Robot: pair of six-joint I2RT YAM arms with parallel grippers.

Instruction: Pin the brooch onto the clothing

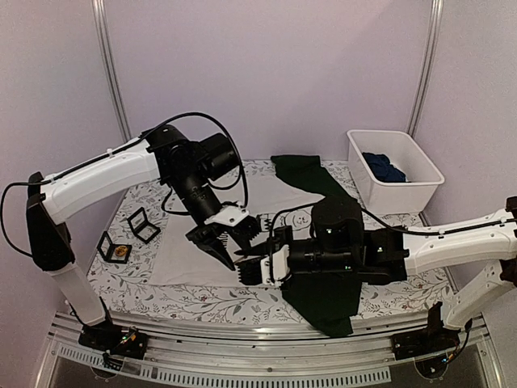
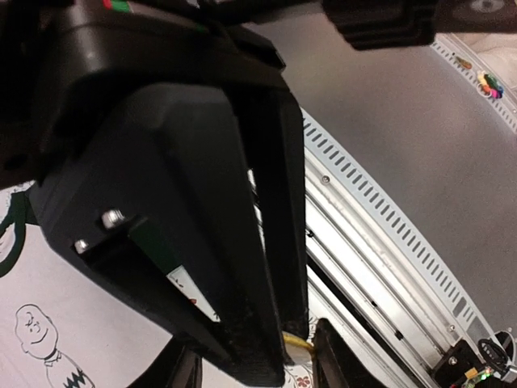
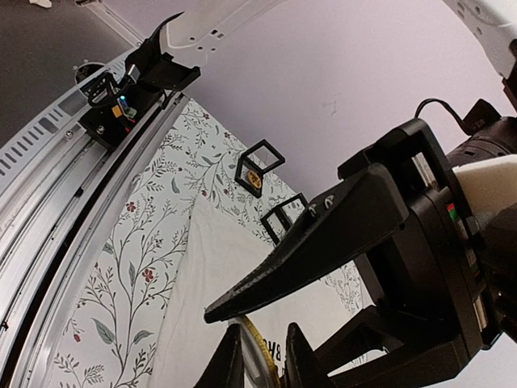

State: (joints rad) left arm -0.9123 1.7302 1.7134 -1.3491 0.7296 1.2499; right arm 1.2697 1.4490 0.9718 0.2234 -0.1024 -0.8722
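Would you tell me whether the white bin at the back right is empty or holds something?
Not empty: the bin holds a crumpled dark blue garment, visible over its rim in the top view.

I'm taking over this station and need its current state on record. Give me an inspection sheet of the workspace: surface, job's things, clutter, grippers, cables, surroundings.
Surface: floral-print tablecloth covers the table.
Job's things: white T-shirt with dark sleeves lies flat; round gold brooch is between the gripper tips above it.
Clutter: two small black square display boxes left of the shirt, one with a gold piece inside; white plastic bin holding a dark blue garment.
Grippers: left gripper and right gripper meet tip to tip over the shirt; the left gripper's hold on the brooch is unclear; the right's fingers are closing on it.
Cables: black cable loops over the left arm.
Surroundings: plain pale walls, metal rail at the near edge.
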